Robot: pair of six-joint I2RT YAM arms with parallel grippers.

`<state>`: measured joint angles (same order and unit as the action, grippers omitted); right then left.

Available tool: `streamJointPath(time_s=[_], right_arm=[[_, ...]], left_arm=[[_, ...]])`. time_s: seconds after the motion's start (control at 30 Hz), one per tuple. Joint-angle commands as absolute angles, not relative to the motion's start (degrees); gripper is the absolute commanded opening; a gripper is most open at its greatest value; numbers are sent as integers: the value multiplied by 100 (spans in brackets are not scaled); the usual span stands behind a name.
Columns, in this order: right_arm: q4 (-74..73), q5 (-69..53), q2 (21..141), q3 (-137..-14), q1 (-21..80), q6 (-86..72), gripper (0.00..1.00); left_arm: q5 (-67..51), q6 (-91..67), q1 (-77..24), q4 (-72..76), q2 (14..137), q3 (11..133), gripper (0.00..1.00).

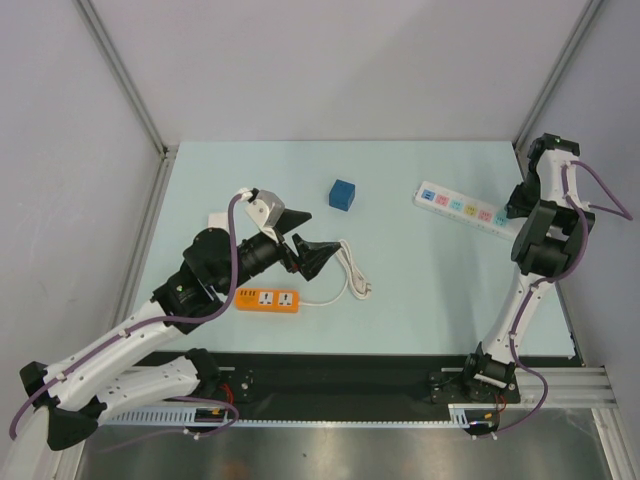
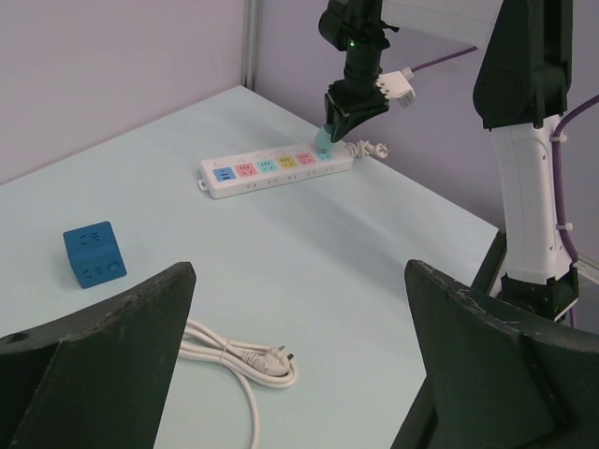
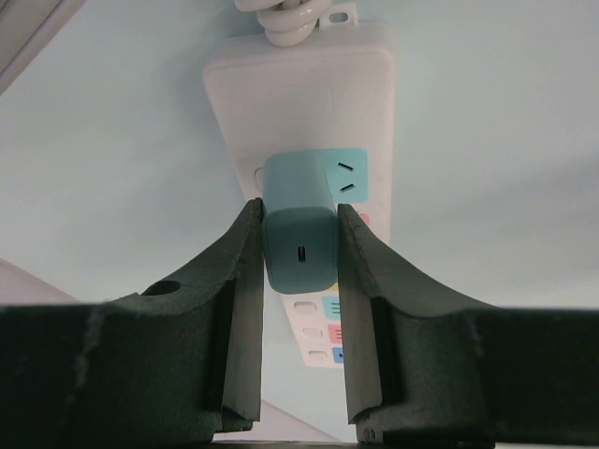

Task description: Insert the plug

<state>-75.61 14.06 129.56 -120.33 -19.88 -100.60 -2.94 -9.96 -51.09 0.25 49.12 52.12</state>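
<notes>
Right gripper (image 2: pixel 339 120): fingers narrow, clamped on the two side faces of the plug (image 3: pixel 299 224), a teal adapter block. The plug stands between the pads, its far end against the white power strip (image 3: pixel 299 84) at the teal outlet just beyond the fingertips. I cannot tell whether the pins are seated.

Left gripper (image 2: pixel 299 271): fingers wide, holding nothing, well apart from the strip. A blue cube (image 2: pixel 94 254) lies beyond its left finger.

Recommendation: I keep the plug square to the strip face, press straight along the fingers, and release only once the body sits flush. Risk: the strip sliding under the push.
</notes>
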Motion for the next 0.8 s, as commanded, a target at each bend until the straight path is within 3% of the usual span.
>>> streamJointPath(time_s=[0.0,0.77], right_arm=[[-8376,1494,13034,-12137,-1925,-10204,0],[-8692,1696,13043,-12094,-1916,-10107,0]], left_arm=[[-272,-879,-5124,150,4904,5212,100],[-264,-879,-5115,158,4843,5194,100]])
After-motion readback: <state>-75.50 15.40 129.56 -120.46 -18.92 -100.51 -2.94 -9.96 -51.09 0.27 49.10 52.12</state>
